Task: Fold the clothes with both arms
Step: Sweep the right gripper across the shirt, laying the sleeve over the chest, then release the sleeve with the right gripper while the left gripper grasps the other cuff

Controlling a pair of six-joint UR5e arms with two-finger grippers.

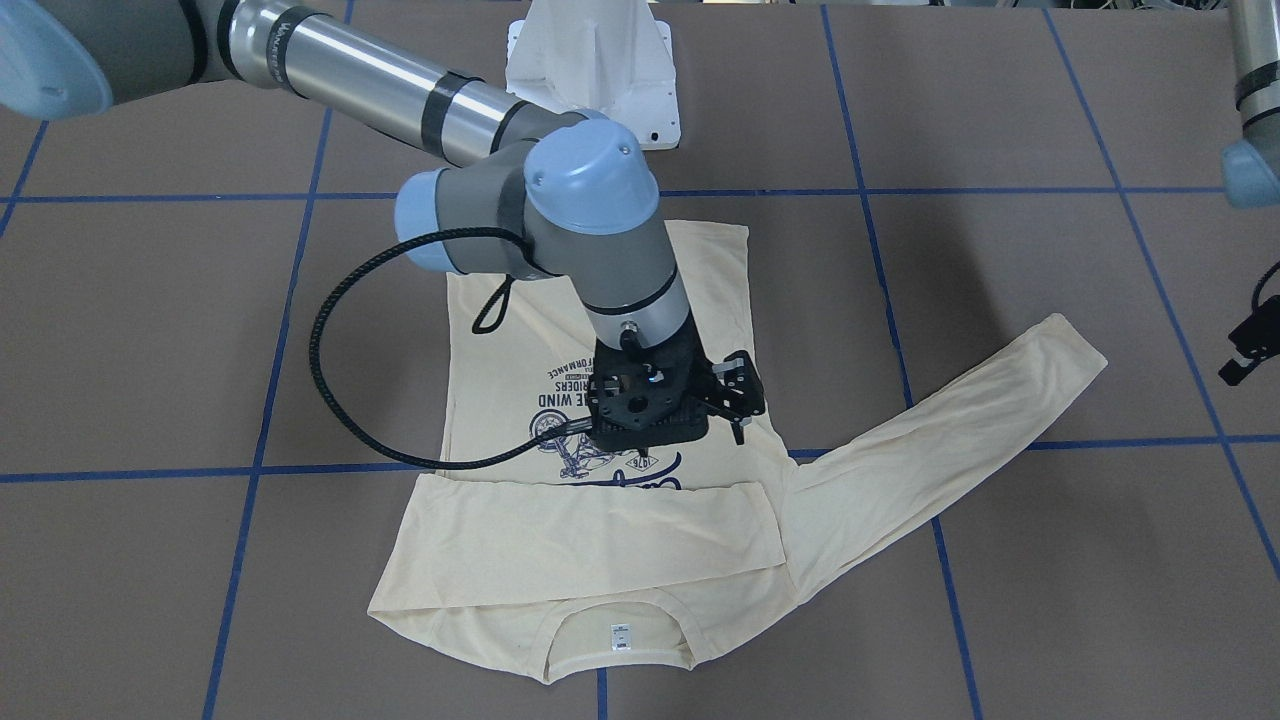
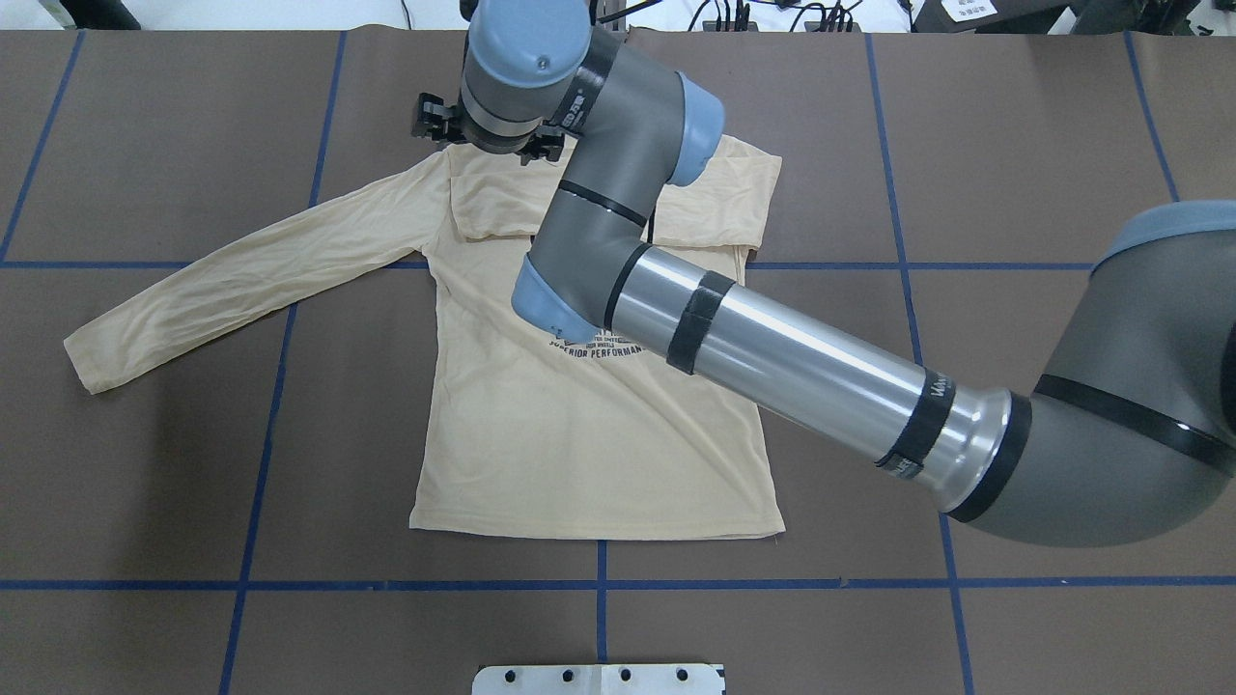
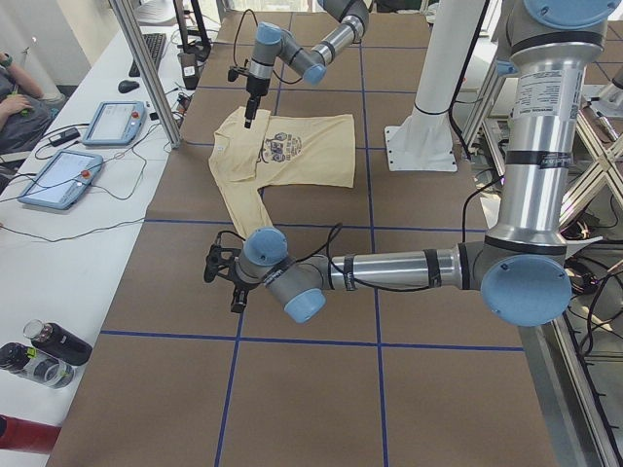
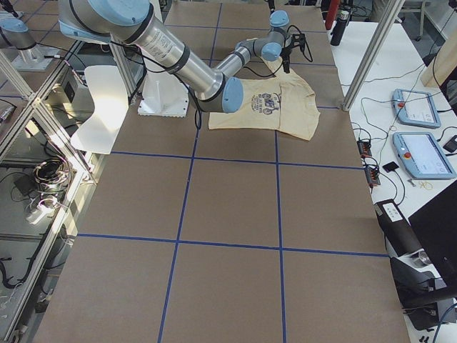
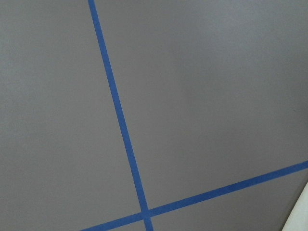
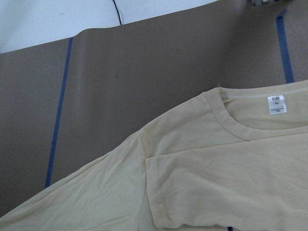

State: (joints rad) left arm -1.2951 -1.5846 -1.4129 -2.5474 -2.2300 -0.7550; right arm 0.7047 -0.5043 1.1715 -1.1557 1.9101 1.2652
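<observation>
The cream-yellow T-shirt [image 1: 620, 540] lies flat, print up, with its neck on the far side from the robot base. The sleeve on my right is folded across the chest [image 2: 618, 217]. The other sleeve [image 2: 251, 261] stretches out toward my left. The neck label [image 6: 275, 103] shows. My right gripper [image 1: 712, 432] hangs over the shirt's shoulder area, looks open and holds nothing. My left gripper [image 1: 1247, 350] hovers over bare table beyond the outstretched cuff [image 1: 1075, 350]. It is open. Its wrist view shows table, tape and a bit of the shirt.
The brown table [image 2: 1014, 145] carries a blue tape grid [image 2: 599, 584]. The white pedestal base [image 1: 590, 70] stands at the robot's side of the shirt. A side bench holds tablets [image 3: 107, 122] and bottles [image 3: 54, 342], with an aluminium frame post [image 3: 146, 68] beside it.
</observation>
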